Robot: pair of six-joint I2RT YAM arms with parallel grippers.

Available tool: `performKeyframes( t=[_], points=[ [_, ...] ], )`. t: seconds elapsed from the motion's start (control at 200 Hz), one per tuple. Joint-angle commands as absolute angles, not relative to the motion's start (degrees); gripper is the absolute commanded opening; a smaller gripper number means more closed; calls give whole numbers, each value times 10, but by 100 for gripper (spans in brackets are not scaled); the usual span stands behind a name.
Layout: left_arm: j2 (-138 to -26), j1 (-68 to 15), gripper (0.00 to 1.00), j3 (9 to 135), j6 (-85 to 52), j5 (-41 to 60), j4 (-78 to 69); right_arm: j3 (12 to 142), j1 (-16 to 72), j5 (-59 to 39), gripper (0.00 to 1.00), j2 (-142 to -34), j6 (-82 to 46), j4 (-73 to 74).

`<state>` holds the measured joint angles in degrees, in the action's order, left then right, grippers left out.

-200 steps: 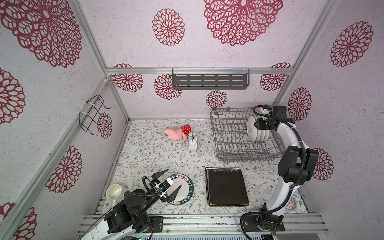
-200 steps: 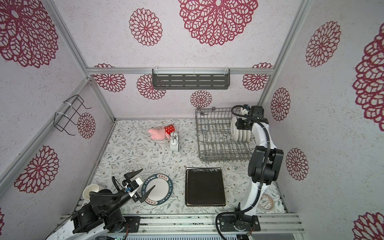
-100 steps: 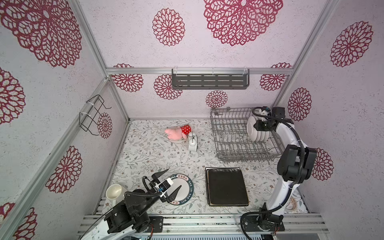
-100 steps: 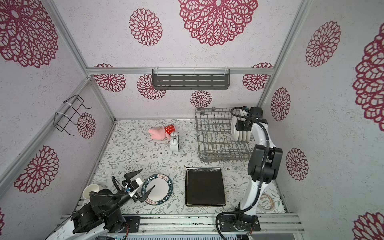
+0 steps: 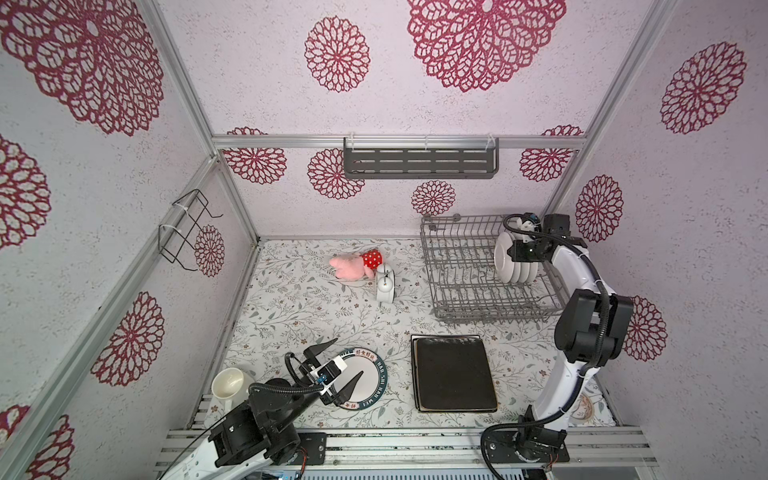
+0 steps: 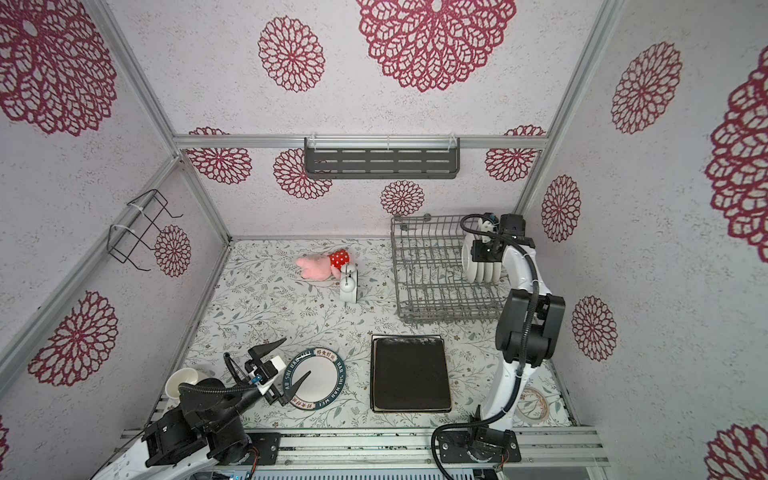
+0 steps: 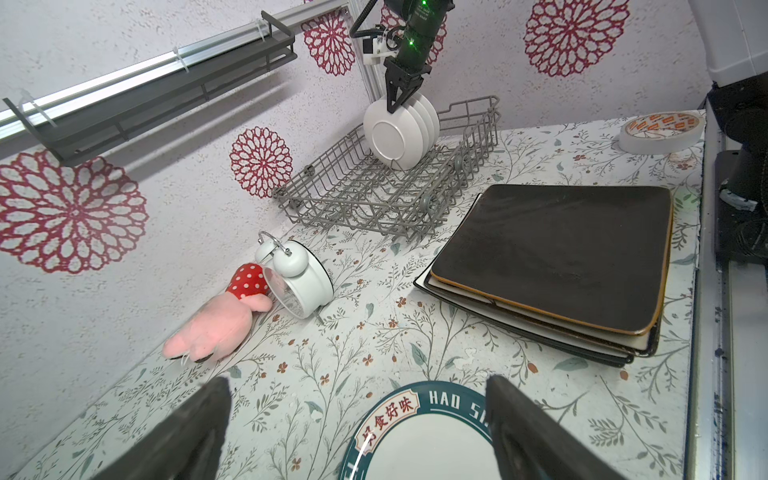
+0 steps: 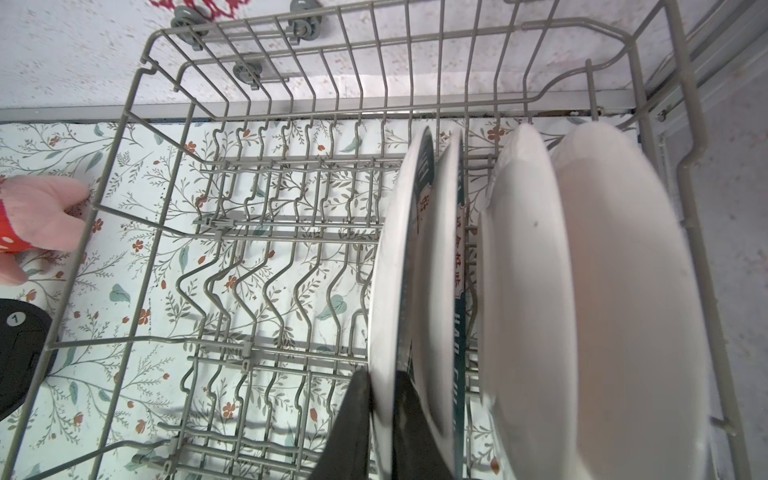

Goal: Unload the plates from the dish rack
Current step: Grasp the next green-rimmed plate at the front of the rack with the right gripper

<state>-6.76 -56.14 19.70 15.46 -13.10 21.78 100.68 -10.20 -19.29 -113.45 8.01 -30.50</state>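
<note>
Right end effector (image 8: 384, 419) pinches the rim of the end plate (image 8: 390, 266) of four standing at one end of the rack (image 5: 465, 266); left end effector (image 5: 336, 368) hangs open over a round plate (image 5: 368, 384) on the counter (image 5: 299, 299). Risk: the thin rim grip could slip on lifting. The next plate (image 8: 440, 266) stands just beside it and may get dragged or knocked against the tines.

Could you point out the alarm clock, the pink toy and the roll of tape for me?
alarm clock (image 7: 297, 286): left wrist view, on its white round case.
pink toy (image 5: 347, 267): a top view, on its pink body.
roll of tape (image 7: 660, 132): left wrist view, on its outer side.
</note>
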Motion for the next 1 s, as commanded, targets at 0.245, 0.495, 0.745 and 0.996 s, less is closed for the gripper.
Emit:
performKeyframes(
  t=[0.245, 0.495, 0.745, 0.996],
  points=[
    [-61, -553, 97, 188, 168, -124, 221, 1041, -104, -224, 10, -1112, 92, -315],
    [-53, -553, 97, 190, 168, -118, 224, 1038, -104, -229, 9, -1089, 91, -314],
    [-51, -554, 97, 194, 165, -110, 234, 1035, -104, -267, 8, -1068, 80, -309],
    [-49, -555, 97, 193, 165, -106, 236, 1018, -104, -282, 8, -1044, 70, -302]
  ],
)
